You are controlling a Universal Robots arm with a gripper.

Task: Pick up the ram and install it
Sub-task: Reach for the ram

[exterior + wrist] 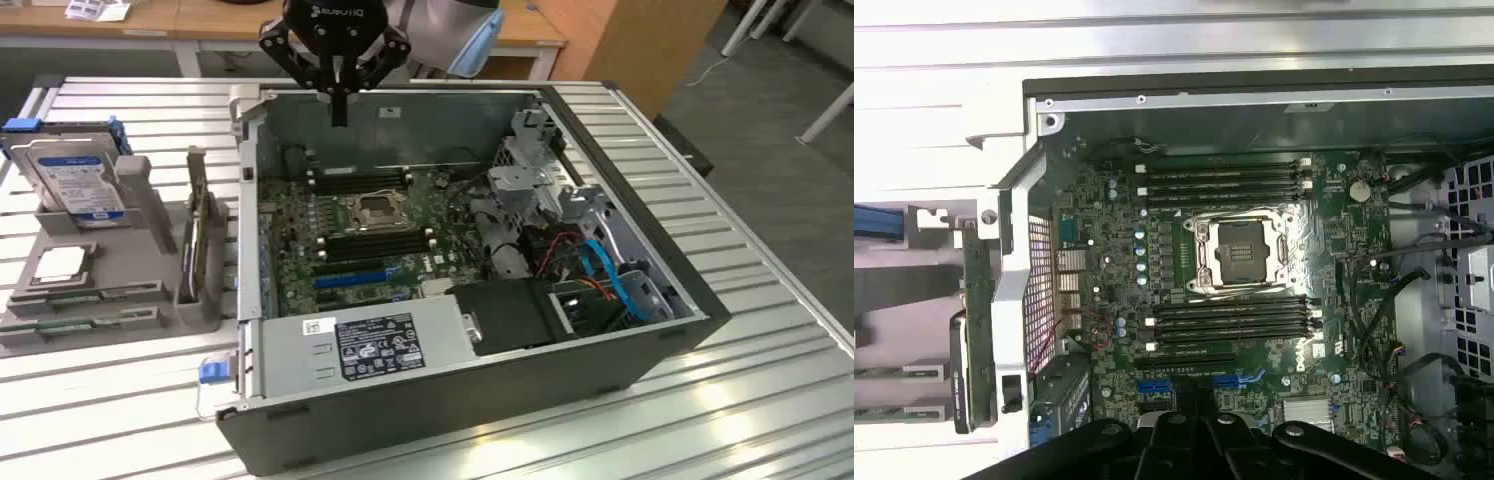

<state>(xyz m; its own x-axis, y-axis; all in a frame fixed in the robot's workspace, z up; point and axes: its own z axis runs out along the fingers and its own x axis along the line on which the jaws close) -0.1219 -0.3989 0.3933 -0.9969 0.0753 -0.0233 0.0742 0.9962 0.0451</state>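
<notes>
Hovering high over the open case, jaws well clear of its walls.

Table: slatted metal, bright glare on slats.
Desk: light wood, behind the table.
Floor: grey, beside the table.
</notes>
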